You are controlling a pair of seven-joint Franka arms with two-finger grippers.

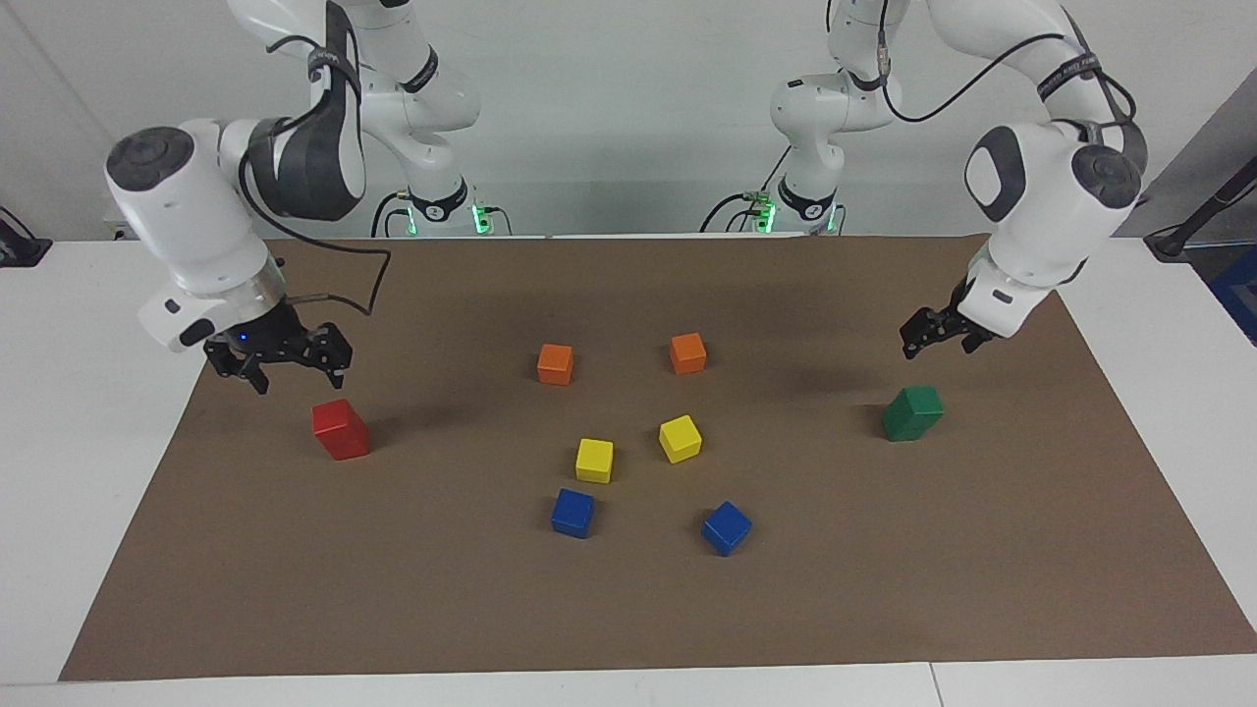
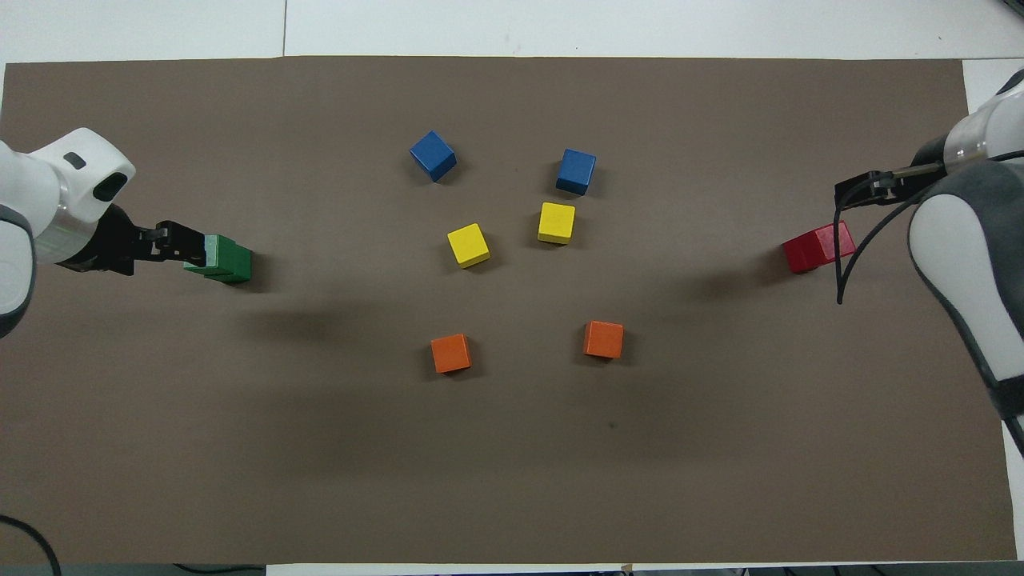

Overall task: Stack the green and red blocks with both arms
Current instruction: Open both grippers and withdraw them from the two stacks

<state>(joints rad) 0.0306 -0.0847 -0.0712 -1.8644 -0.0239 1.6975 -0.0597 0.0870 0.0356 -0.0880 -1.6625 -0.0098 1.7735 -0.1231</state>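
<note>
Two red blocks (image 1: 341,429) stand stacked one on the other near the right arm's end of the brown mat; the stack also shows in the overhead view (image 2: 818,246). Two green blocks (image 1: 911,412) stand stacked, slightly askew, near the left arm's end, and show in the overhead view (image 2: 226,258) too. My right gripper (image 1: 285,361) hangs open and empty over the mat beside the red stack, well above it. My left gripper (image 1: 938,334) hangs open and empty over the mat beside the green stack (image 2: 190,246).
In the middle of the mat (image 1: 628,609) lie two orange cubes (image 1: 555,363) (image 1: 687,353) nearest the robots, two yellow cubes (image 1: 594,460) (image 1: 680,438) farther out, and two blue cubes (image 1: 573,513) (image 1: 727,527) farthest.
</note>
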